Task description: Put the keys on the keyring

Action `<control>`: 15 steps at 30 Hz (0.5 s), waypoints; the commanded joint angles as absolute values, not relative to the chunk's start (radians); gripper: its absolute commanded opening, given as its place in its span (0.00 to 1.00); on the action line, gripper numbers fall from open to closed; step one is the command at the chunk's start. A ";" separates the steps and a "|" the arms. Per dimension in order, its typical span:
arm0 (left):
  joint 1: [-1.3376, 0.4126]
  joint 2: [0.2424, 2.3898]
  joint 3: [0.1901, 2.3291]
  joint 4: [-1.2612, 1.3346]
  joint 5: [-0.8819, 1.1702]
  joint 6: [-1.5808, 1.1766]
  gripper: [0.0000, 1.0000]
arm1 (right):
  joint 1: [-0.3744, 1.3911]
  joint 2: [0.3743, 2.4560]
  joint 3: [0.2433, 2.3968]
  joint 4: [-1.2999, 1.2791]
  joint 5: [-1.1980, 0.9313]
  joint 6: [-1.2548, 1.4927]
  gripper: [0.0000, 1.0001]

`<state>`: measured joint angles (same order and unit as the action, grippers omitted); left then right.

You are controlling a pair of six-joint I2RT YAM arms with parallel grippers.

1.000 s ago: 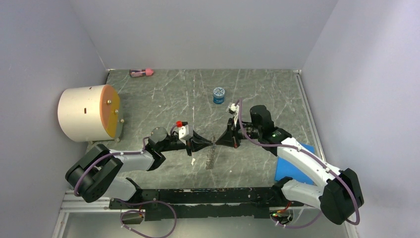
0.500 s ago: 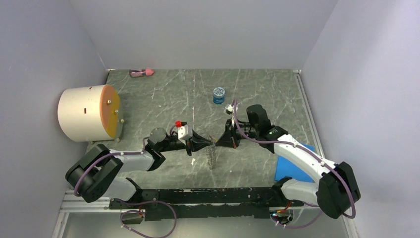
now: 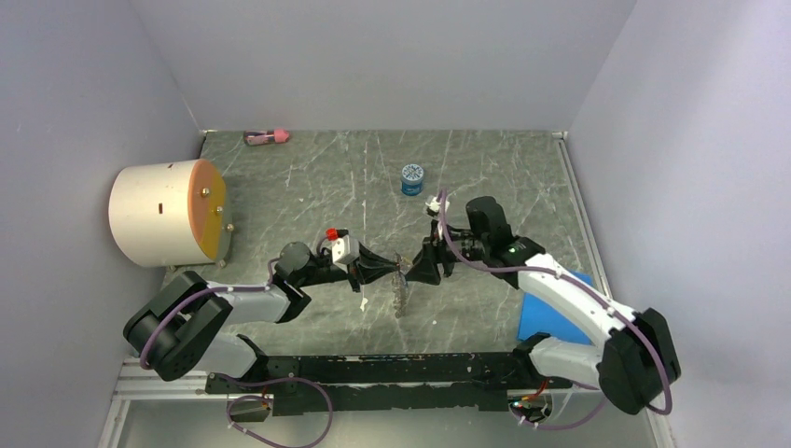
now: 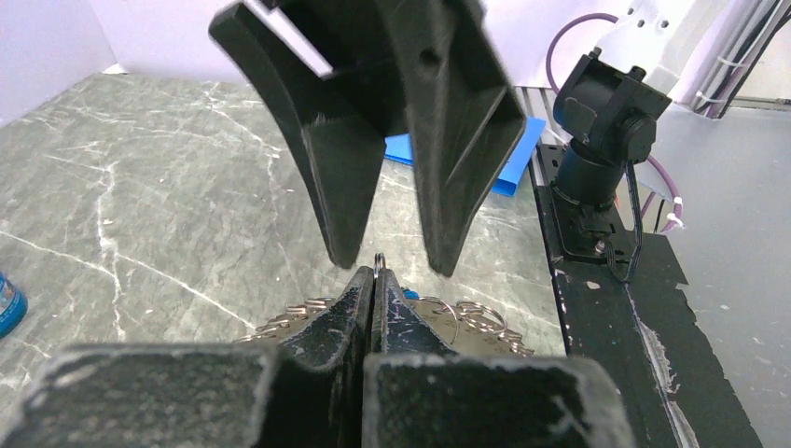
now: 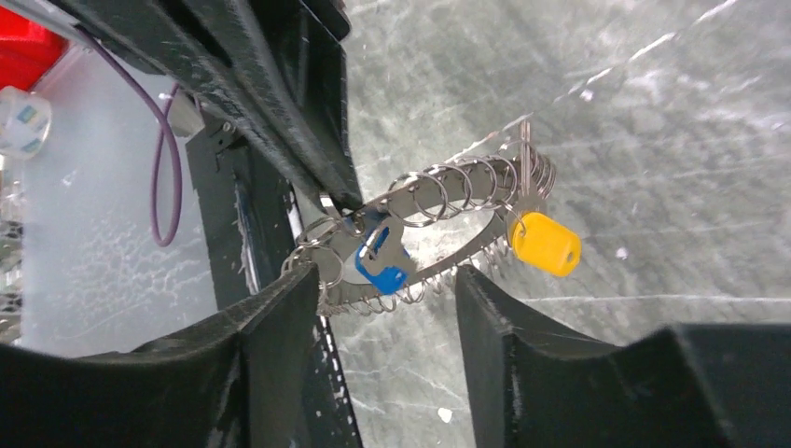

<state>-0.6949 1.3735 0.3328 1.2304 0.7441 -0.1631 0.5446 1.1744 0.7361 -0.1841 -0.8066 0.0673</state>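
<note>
A: Since a second back the right gripper (image 3: pixel 411 272) changed: its fingers (image 5: pixel 270 317) went from pressed together to spread, and it crept toward 9 o'clock, closer to the left gripper (image 4: pixel 375 277); agree?

B: Agree; left one barely shifted; its fingers (image 4: pixel 350 313) are pressed together, pinching the top wire of the keyring (image 5: pixel 448 187); ring is held up over the counter (image 3: pixel 308 177) mid-scene, roughly 6 o'clock of the blue jar (image 3: pixel 411 178).

A: Keys?

B: Both dangle from the loop: blue key (image 5: pixel 382 263) and yellow key (image 5: pixel 546 245), yellow at 12 o'clock of blue; blue sits between the spread right fingers, untouched as far as I can tell.

A: Step?

B: Looks like release after threading; both seem on, so task reads nearly done; can't confirm the blue one's hole is truly through the wire.

A: Next?

B: Probably right arm backs off toward 3 o'clock without snagging the coils; then left lowers the ring and lets go.
</note>
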 commanded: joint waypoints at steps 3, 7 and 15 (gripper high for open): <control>-0.694 1.352 0.351 1.294 0.748 -0.163 0.03 | 0.540 0.990 0.683 -0.050 -0.751 0.016 0.65; -0.694 1.351 0.351 1.298 0.755 -0.164 0.03 | 0.541 0.921 0.588 0.164 -0.829 -0.031 0.65; -0.693 1.352 0.348 1.323 0.773 -0.169 0.03 | 0.542 0.915 0.463 0.431 -0.916 -0.083 0.57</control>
